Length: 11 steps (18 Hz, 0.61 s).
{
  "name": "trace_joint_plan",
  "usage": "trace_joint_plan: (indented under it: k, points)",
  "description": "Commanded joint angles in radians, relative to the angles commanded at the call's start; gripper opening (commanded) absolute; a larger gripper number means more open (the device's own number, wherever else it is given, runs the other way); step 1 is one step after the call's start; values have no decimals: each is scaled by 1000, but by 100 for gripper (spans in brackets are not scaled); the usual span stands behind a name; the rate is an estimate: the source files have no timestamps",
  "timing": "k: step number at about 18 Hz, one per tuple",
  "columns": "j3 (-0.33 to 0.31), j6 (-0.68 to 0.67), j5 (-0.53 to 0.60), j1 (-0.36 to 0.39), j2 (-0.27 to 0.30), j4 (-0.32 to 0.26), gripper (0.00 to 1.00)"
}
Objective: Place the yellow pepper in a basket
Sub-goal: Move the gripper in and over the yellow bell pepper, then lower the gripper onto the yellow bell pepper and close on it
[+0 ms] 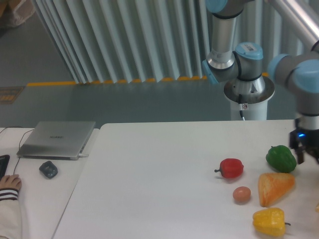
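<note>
Only the one fixed camera here, looking across a white table [164, 169] toward a wall of pale vertical slats.

The small glossy yellow bell pepper [269, 221] sits on the table at the bottom right, close to the front edge, lobed, with a short dark stem poking out on its right side. Nothing is touching it. Just above it lies an orange wedge-shaped piece [275, 188], and to the left of that wedge is a small tan egg [241, 194]. A red bell pepper [231, 168] lies a bit further back with its stem pointing left, and a green bell pepper [281, 159] sits to the right of it, above the wedge.

The robot arm's black gripper [305, 147] is at the far right edge, high above the table and well apart from the yellow pepper. It's mostly cut off by the frame, with a little blue light glowing on it, so I honestly can't tell how the fingers are set or whether there's anything in them.

Off to the left there's a separate lighter desk with a closed silver laptop [57, 139], a dark grey computer mouse [48, 169] in front of it, and someone's hand [8, 184] in a white striped cuff at the very edge.
</note>
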Motion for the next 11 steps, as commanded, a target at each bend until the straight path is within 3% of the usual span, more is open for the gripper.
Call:
trace_joint_plan:
  k: [2,6,11]
  points:
    - [19,96,97,-37,-43,-3,100]
    - [64,262,90,-48,-88,-11,100]
    - [134,312,96,-97,-175,-14,100]
